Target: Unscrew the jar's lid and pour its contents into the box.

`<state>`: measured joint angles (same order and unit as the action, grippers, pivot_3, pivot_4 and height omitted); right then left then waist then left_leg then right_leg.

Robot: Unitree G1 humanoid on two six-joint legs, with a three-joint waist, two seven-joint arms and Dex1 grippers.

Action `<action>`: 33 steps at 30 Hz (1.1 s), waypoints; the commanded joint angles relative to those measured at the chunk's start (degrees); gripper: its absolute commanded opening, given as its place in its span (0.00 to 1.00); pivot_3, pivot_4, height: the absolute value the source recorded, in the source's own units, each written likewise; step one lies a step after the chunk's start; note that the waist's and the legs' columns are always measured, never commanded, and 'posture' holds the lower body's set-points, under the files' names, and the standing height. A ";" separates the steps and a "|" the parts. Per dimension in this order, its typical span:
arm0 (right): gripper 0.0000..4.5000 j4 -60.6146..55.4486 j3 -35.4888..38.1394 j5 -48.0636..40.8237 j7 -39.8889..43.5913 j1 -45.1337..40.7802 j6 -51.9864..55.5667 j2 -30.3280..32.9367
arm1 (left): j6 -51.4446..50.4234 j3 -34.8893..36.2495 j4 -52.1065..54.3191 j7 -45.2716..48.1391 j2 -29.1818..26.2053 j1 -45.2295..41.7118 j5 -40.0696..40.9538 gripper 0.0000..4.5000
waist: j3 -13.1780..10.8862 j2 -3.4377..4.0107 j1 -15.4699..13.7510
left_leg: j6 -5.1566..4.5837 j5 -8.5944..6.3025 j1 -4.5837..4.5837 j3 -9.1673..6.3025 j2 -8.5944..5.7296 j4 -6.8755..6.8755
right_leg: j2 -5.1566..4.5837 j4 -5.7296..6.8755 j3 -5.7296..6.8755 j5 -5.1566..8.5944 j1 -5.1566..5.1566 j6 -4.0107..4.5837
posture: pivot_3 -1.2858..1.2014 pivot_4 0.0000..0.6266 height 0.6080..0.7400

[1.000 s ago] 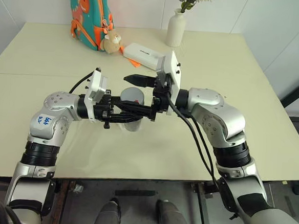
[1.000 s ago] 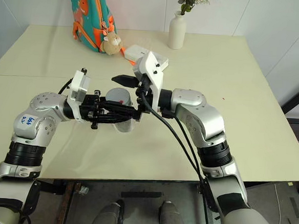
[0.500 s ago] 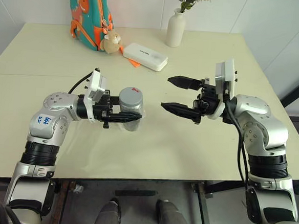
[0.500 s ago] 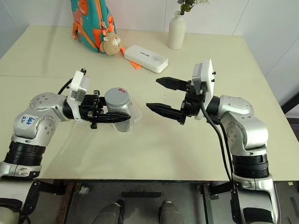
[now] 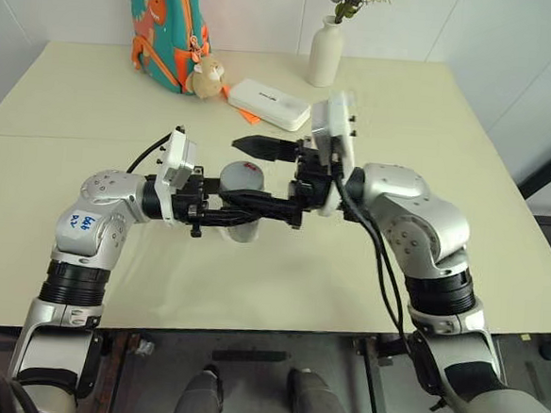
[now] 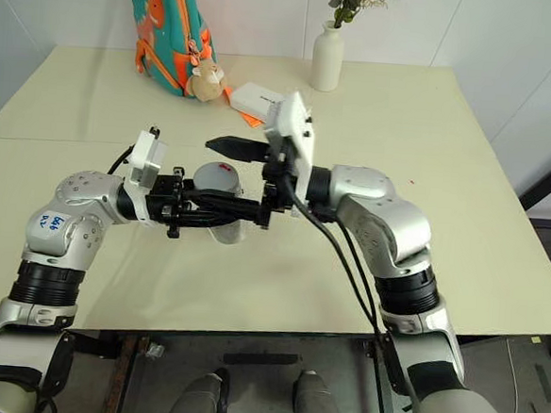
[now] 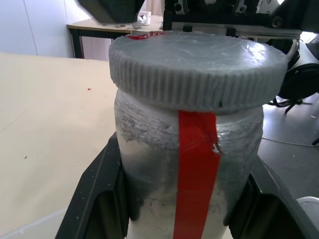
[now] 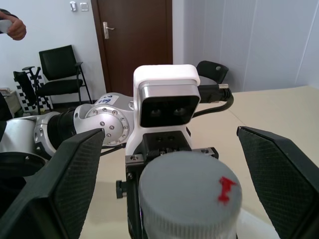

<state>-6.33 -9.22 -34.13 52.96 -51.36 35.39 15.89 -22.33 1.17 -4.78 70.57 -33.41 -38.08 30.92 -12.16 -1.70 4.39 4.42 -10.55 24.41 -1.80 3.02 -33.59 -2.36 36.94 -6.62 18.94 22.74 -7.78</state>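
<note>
Cream-coloured desk [image 5: 366, 270] carries the whole scene, with a teal and orange backpack [image 5: 165, 24] and a small plush toy [image 5: 205, 77] at its far edge, a white vase [image 5: 325, 51] beside them and a white oblong case [image 5: 268, 104] lying just in front.

Over the middle of the desk the left hand [image 5: 246, 216] pinches the jar [image 7: 192, 169] by its body, one black finger [image 7: 94, 199] on each side, holding it upright above the surface. The right hand [image 5: 254, 174] reaches in from the opposite side with its two fingers spread wide, one on the far side of the lid and one on the near side, neither pressed against it.

The jar is a clear plastic cylinder with cloudy, scuffed walls and a red strip running down its side. Just beside and below it, the clear edge of the box [image 6: 247, 225] shows faintly on the desk.

The lid [image 8: 189, 191] is a round grey cap with a ribbed rim, slightly wider than the jar's body, sitting fully on the jar; a small red mark lies on its flat top. The contents cannot be made out through the hazy walls.
</note>
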 commanded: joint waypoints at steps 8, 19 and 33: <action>0.99 4.23 -1.16 3.47 -0.76 -3.11 -1.49 -2.02 | 1.02 0.41 1.98 0.12 0.34 -0.66 0.37 0.43 | 0.00 0.00 0.05 | 0.00 0.00 0.00 0.00 0.00 0.00 | 0.00 0.01 0.00 0.00 0.00 0.00 | 0.52 0.24 1.00; 0.99 5.58 -0.38 5.46 0.82 -2.29 -3.04 -0.11 | 1.01 0.44 2.03 0.08 0.61 -0.47 0.26 0.43 | 0.00 0.00 0.11 | 0.00 0.00 0.00 0.00 0.00 0.01 | 0.01 0.00 0.01 0.00 0.00 0.00 | 0.52 0.24 1.00; 0.99 4.49 3.12 2.51 5.21 -0.32 -2.26 5.32 | 0.92 1.05 2.25 0.41 1.00 -0.59 1.57 0.43 | 0.00 0.00 0.13 | 0.00 0.00 0.00 0.00 0.00 0.01 | 0.00 -0.01 0.01 0.00 0.00 0.00 | 0.52 0.24 1.00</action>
<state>-0.55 -8.61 -31.01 58.33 -51.76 33.65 20.16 -22.34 1.16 -4.88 70.05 -32.60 -38.08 30.92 -12.16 -1.70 4.51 4.42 -10.56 24.41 -1.80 3.02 -33.58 -2.35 36.94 -6.62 18.94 22.74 -7.78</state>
